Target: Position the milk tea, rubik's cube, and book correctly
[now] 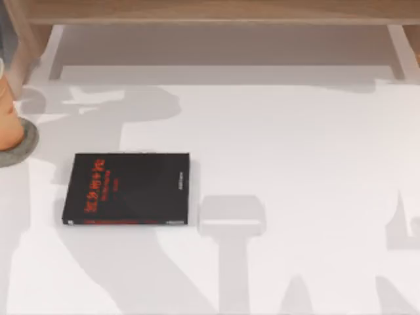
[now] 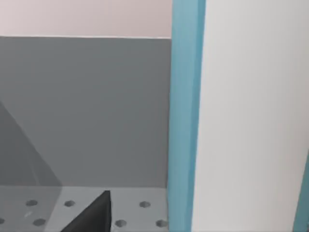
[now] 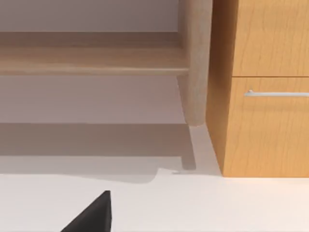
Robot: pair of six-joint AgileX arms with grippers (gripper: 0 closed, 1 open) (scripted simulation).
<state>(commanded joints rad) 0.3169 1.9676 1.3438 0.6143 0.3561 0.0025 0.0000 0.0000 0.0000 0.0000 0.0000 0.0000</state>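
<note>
A white panel with light-blue edges [image 2: 186, 121] stands right in front of my left wrist camera. My left gripper [image 2: 91, 215] is empty, held up facing a grey wall. The milk tea [image 1: 8, 118], an orange-brown cup, stands on a grey coaster [image 1: 20, 147] at the table's far left edge. A dark part of my right gripper [image 3: 91, 215] hangs over the white table, facing the wooden shelf. The rubik's cube is out of view.
A black book with red lettering [image 1: 128, 189] lies flat on the table's left half. A wooden shelf [image 1: 210, 12] runs along the back. A wooden drawer cabinet [image 3: 268, 87] with a metal handle stands beside a shelf leg [image 3: 195, 63].
</note>
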